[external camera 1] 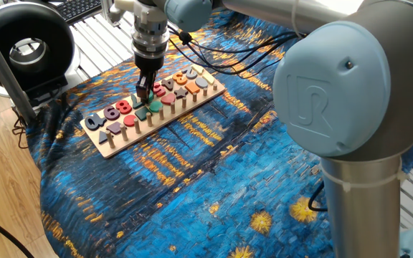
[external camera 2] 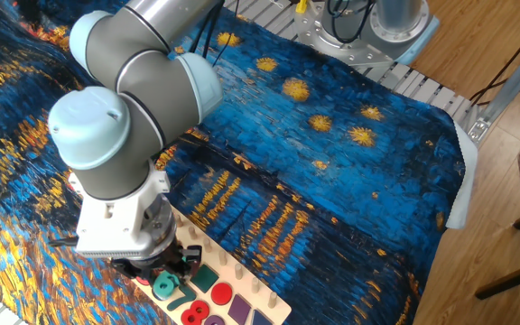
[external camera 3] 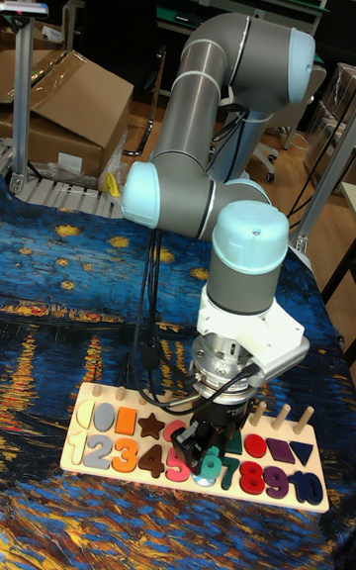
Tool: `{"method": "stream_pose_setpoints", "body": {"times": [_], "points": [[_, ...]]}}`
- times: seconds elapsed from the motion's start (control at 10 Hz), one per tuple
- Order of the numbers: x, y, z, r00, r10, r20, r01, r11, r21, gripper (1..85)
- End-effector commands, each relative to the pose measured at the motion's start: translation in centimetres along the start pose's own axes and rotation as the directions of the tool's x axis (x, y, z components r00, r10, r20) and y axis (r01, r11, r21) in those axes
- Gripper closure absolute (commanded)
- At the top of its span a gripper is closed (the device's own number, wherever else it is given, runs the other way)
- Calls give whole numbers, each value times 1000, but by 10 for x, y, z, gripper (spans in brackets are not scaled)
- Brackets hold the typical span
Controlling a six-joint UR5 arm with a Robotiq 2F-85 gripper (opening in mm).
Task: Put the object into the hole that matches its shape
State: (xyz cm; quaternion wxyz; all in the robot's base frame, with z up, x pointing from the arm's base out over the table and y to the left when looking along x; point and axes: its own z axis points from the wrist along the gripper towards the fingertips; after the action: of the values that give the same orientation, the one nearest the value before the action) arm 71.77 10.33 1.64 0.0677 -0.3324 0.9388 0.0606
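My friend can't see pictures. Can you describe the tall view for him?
A grey-and-blue robot arm bends down, its gripper right at the middle of a wooden board of coloured numbers and shapes, on a starry blue cloth.

Seen from my remote station: the small flat teal-green wooden number "6" lies face-up in the digit row of the light wooden shape-sorting board, its round loop and open centre plain in the other fixed view and its tail curling toward the row of shapes. It sits about midway along that row. In the tall fixed view much of it shows. I cannot tell whether it is fully seated in its recess or lying on top.
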Motion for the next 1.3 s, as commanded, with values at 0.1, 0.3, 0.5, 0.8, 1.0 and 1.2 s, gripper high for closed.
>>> {"method": "stream_pose_setpoints", "body": {"times": [0.1, 0.3, 0.5, 0.8, 1.0, 1.2], "points": [[-2, 1, -1, 1000, 1, 18, -1, 1000, -21, 523], [-2, 2, -3, 1000, 3, 18, -3, 1000, -21, 500], [-6, 4, -5, 1000, 9, 19, -9, 1000, -20, 480], [-6, 5, -8, 1000, 17, 20, -17, 1000, -21, 477], [-7, 3, -9, 999, 22, 24, -21, 1000, -18, 473], [-9, 1, -8, 999, 26, 32, -26, 1000, -14, 463]]}}
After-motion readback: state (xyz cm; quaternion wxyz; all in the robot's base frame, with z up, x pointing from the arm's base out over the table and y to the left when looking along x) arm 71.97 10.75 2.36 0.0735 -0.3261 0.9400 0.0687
